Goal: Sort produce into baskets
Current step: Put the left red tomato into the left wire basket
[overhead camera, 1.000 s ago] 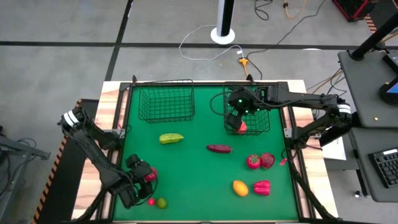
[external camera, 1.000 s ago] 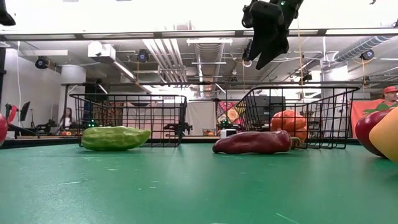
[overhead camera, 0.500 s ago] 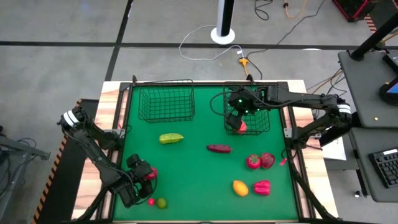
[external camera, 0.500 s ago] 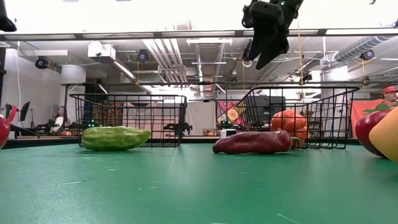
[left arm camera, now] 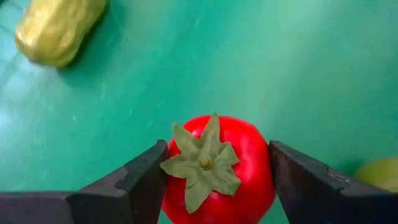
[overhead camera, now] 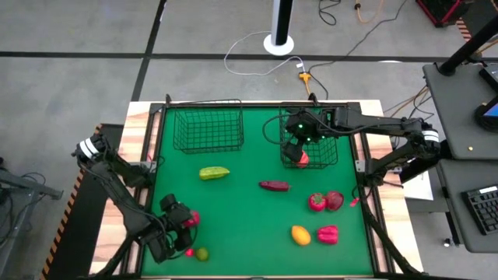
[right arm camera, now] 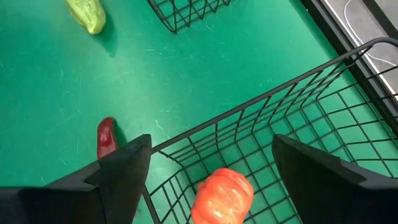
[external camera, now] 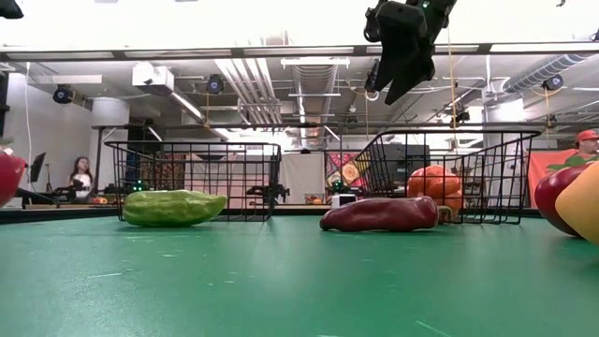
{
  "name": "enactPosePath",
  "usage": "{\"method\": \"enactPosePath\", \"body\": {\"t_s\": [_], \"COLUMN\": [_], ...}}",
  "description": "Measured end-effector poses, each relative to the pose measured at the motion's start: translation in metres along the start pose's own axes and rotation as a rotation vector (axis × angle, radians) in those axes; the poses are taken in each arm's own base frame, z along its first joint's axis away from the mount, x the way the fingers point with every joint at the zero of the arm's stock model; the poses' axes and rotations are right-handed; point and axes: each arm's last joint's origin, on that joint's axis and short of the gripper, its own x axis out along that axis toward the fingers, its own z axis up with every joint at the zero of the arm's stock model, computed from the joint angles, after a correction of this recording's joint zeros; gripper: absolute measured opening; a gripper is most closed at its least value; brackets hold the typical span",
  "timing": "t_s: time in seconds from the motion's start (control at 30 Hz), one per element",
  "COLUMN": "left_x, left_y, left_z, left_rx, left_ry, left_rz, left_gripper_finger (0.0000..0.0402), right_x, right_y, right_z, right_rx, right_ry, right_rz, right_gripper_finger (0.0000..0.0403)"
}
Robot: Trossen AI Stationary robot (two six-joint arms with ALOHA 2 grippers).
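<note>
While red tomato (left arm camera: 217, 168) sits clamped between left pincer (overhead camera: 187, 223) fingers at desk (overhead camera: 249, 210) near-left corner, step in hand: transport to basket. Next move likely calls for lift, carry toward left basket (overhead camera: 208, 129). Right pincer (right arm camera: 205, 180) spread, empty, above right basket (overhead camera: 310, 138) holding orange piece (right arm camera: 222, 194).

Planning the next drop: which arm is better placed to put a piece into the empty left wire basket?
Left. Its gripper is shut on the red round tomato; the right gripper hangs open over the other basket.
</note>
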Motion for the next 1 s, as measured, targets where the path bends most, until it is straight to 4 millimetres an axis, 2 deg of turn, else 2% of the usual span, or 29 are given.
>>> {"method": "enactPosePath", "body": {"t_s": [0.17,0.27,0.43,0.57,0.8,1.0], "left_x": [-0.005,-0.011,-0.024,-0.033,-0.041,-0.047], "left_y": [-0.002,-0.002,0.003,0.013,0.046,0.091], "left_z": [0.007,0.018,0.051,0.084,0.14,0.165], "left_rx": [-0.001,-0.017,-0.029,0.023,0.177,0.231], "left_ry": [-0.106,-0.208,-0.33,-0.394,-0.392,-0.372], "left_rz": [0.013,0.031,0.115,0.211,0.373,0.467], "left_gripper_finger": [0.0237,0.0237,0.0237,0.0237,0.0237,0.0235], "right_x": [0.0,0.0,0.0,0.0,0.0,-0.001], "right_y": [0.0,0.0,0.0,0.0,0.0,-0.001], "right_z": [0.0,0.0,0.0,0.0,-0.001,-0.003], "right_rx": [0.0,0.0,-0.001,-0.013,-0.025,-0.044], "right_ry": [-0.003,-0.003,-0.003,-0.003,0.014,0.028], "right_rz": [0.001,0.001,0.001,0.001,-0.002,-0.005], "right_gripper_finger": [0.0325,0.0328,0.0328,0.0327,0.0325,0.0325]}}
